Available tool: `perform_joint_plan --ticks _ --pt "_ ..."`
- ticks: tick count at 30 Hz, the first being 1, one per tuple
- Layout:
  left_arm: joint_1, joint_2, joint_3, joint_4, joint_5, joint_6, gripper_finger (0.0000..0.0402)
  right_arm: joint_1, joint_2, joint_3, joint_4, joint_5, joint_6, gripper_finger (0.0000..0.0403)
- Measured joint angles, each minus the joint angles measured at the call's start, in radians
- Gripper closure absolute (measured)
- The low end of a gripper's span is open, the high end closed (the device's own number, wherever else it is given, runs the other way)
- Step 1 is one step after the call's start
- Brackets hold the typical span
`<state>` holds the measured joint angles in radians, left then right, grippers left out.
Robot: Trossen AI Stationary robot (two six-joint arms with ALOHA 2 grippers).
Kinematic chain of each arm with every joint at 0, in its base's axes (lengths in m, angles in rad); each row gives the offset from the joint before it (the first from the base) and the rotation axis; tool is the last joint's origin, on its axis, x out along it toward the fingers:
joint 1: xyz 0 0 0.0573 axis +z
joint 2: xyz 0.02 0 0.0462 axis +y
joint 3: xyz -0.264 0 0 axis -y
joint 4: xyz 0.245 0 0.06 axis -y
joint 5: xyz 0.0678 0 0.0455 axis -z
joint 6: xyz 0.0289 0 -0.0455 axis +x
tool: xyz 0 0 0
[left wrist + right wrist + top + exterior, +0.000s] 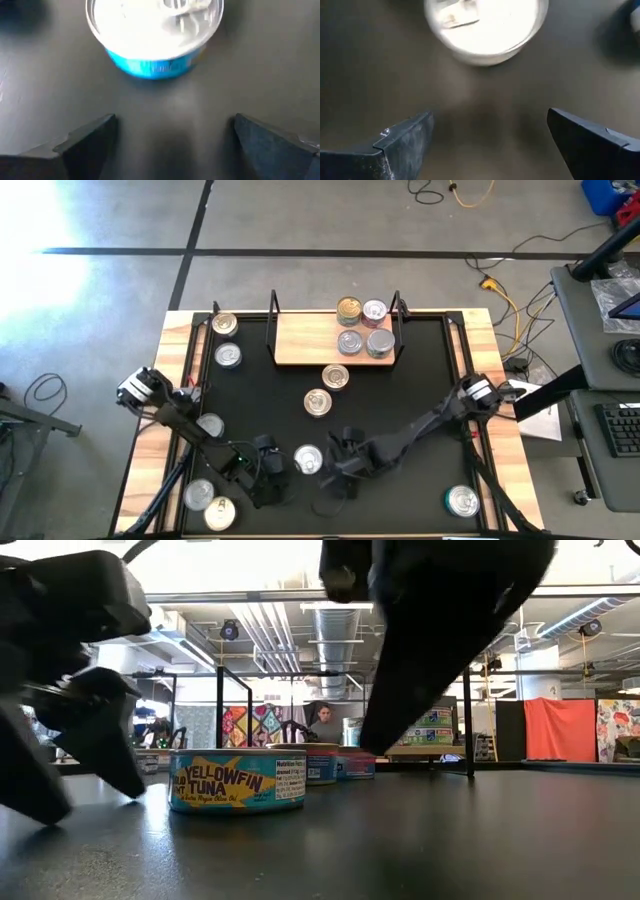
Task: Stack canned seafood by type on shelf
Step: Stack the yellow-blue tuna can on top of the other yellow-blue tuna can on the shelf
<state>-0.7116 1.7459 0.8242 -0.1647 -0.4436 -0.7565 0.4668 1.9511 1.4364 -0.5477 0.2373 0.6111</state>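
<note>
**Both grippers open beside one tuna tin in the near half of the table.**

The left gripper (pixel 272 470) and right gripper (pixel 340 465) flank a silver-lidded tin (pixel 308 459) labelled yellowfin tuna (pixel 237 780), which sits upright on the black table (pixel 420 380), lid up, round axis vertical; neither touches it. Each wrist view shows fingers (pixel 85 137) (pixel 407 135) spread wide with nothing between them. The shelf (pixel 305 340) lies at the far side, its long axis running left to right, carrying four tins (pixel 363 328) clustered at its right end. Two more tins (pixel 327 389) stand just in front of the shelf; others rest along the left edge (pixel 227 340) and in the near corners (pixel 462 501).
</note>
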Motion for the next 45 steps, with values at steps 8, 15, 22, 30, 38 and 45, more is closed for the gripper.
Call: perform_joint_plan --ticks 8,15,22,30,38,45 --pt "0.01 -0.094 -0.001 -0.222 0.029 0.127 0.0018 0.122 0.01 -0.001 0.006 0.15 0.215 0.0021" --pt "0.084 -0.116 -0.002 -0.228 0.116 0.321 0.0018 0.129 0.089 0.04 0.053 0.181 0.337 0.0021" --pt "0.146 -0.166 -0.067 -0.172 0.168 0.551 0.0018 0.145 0.215 0.245 -0.035 0.281 0.5 0.0021" --pt "0.237 -0.289 -0.288 0.086 0.227 0.687 0.0018 0.143 0.444 0.556 -0.308 0.526 0.742 0.0021" --pt "0.328 -0.264 -0.312 0.238 0.2 0.761 0.0018 0.143 0.562 0.664 -0.33 0.6 0.818 0.0021" --pt "0.423 -0.114 -0.233 0.352 0.246 0.766 0.0022 0.115 0.574 0.673 -0.314 0.611 0.721 0.0021"
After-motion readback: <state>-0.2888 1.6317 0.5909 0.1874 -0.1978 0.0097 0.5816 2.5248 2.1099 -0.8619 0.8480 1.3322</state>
